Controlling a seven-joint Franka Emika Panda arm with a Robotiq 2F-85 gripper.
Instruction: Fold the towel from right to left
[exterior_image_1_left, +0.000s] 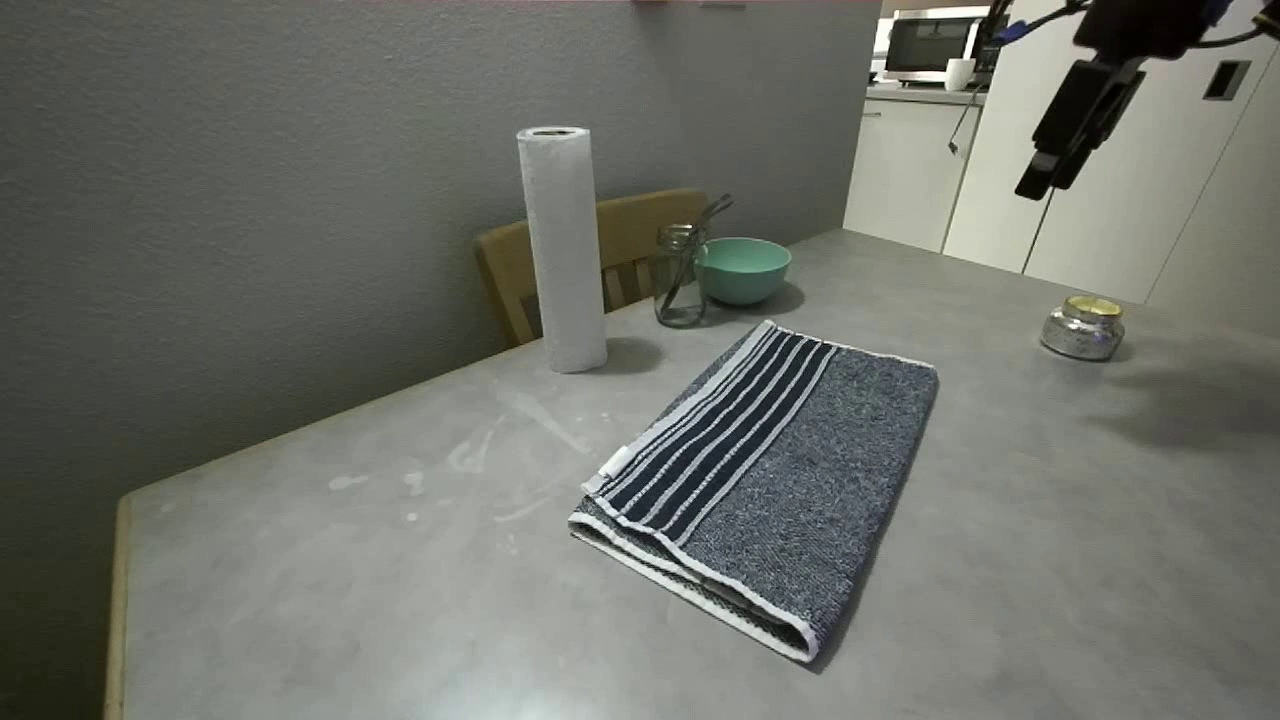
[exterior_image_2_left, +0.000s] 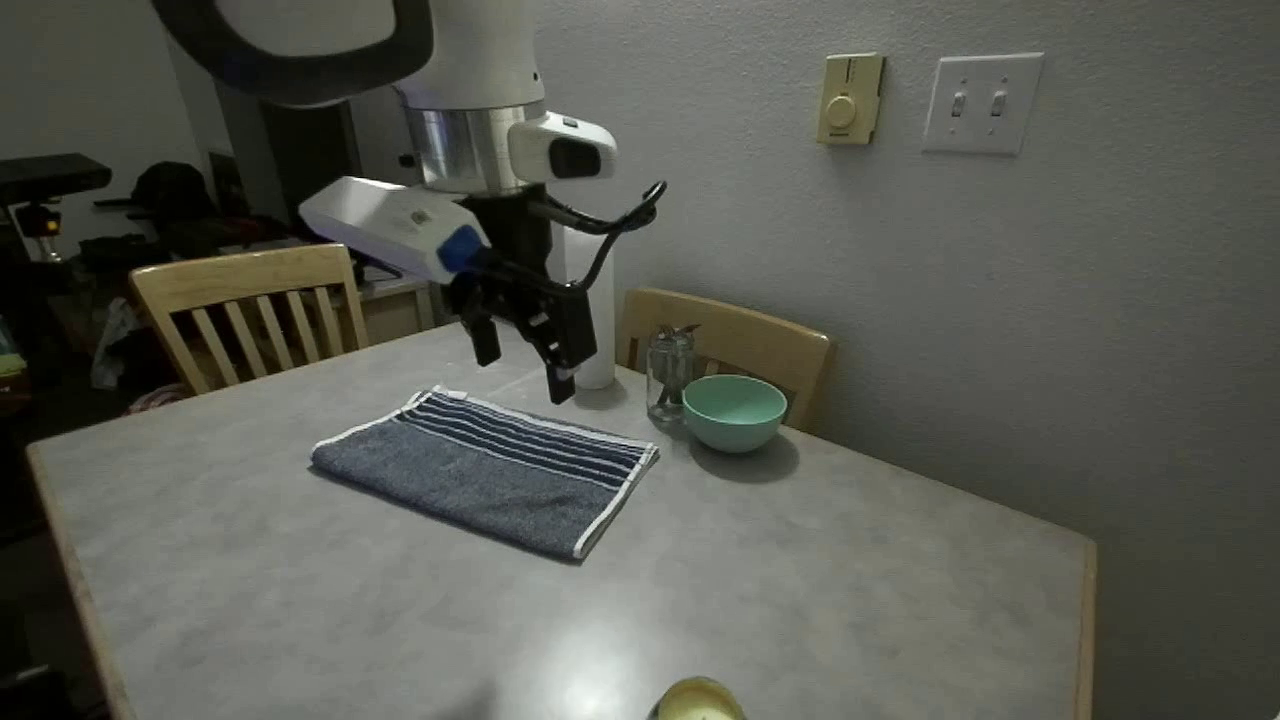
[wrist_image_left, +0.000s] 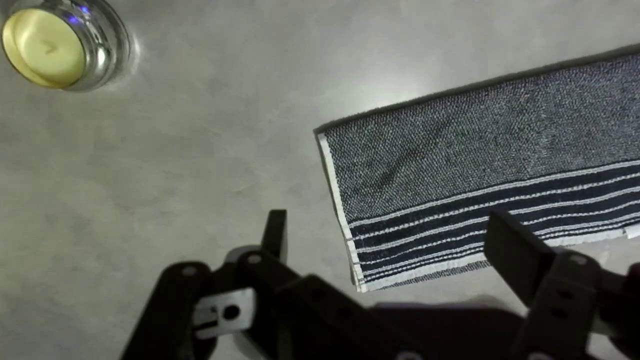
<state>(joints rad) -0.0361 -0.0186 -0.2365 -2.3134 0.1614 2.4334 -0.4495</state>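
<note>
My claw (exterior_image_2_left: 524, 372) hung released in the air above the bench (exterior_image_1_left: 350, 600), its two fingers (wrist_image_left: 515, 255) spread well apart and clear of the towel (exterior_image_1_left: 790, 480). The towel lay flat on the bench, doubled over into a long rectangle; in an exterior view I could make out its layers stacked at one short end, edged in white. The band of white and dark stripes ran along one long side, on top, and a strip of the lower layer peeked out past it. Through the wrist view I saw a short end of the towel in the gap between the fingers, one of them covering part of the stripes, and a candle (wrist_image_left: 45, 47) toward the top left corner, well apart from the towel. In both exterior views I had an upright paper towel roll (exterior_image_1_left: 565, 250) standing past the striped side, then a glass jar (exterior_image_1_left: 672, 300) of utensils (exterior_image_1_left: 712, 212) with a green bowl (exterior_image_1_left: 745, 272) just beside it. A wooden chair (exterior_image_1_left: 640, 232) stood behind these, near the wall (exterior_image_2_left: 1100, 300), which carried a switch plate (exterior_image_2_left: 983, 104) and a yellowish dial box (exterior_image_2_left: 850, 98).
</note>
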